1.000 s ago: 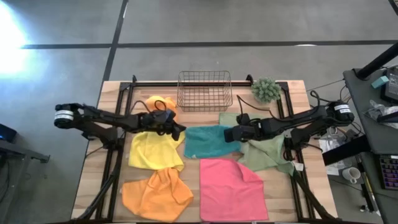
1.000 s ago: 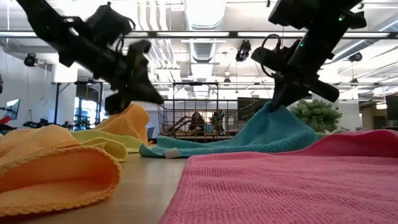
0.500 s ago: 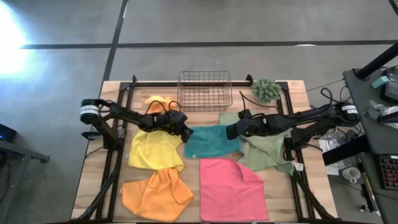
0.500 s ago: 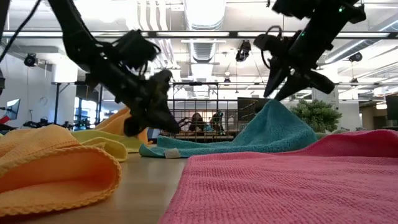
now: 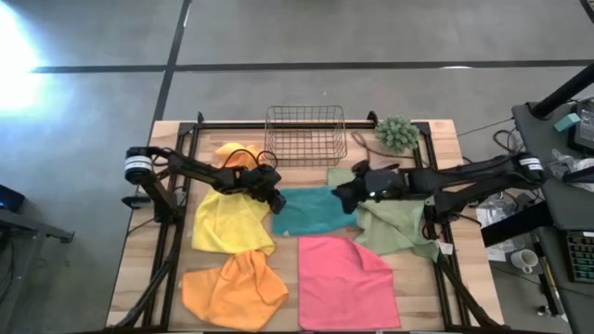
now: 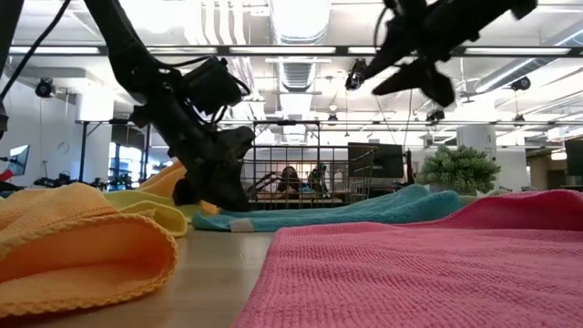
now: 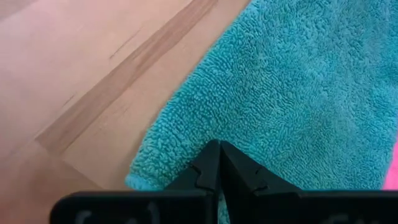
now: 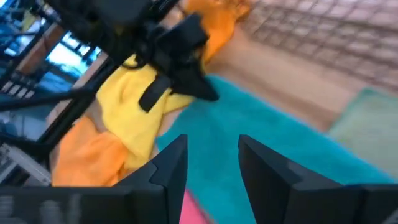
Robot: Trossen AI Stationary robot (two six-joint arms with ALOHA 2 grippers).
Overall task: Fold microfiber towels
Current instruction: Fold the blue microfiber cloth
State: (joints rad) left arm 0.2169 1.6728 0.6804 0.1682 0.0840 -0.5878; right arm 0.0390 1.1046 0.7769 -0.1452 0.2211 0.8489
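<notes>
Where overhead hides it, left end effector [image 7: 219, 163] rests shut on teal towel [image 7: 298, 93].

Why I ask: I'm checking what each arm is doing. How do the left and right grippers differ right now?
The left gripper is shut, its tips down at the left edge of the teal towel; the right gripper is open and holds nothing. In the low view the left gripper sits at table level, while the right gripper hangs high above the towel. Both are dark, two-fingered, and over that same teal towel.
</notes>
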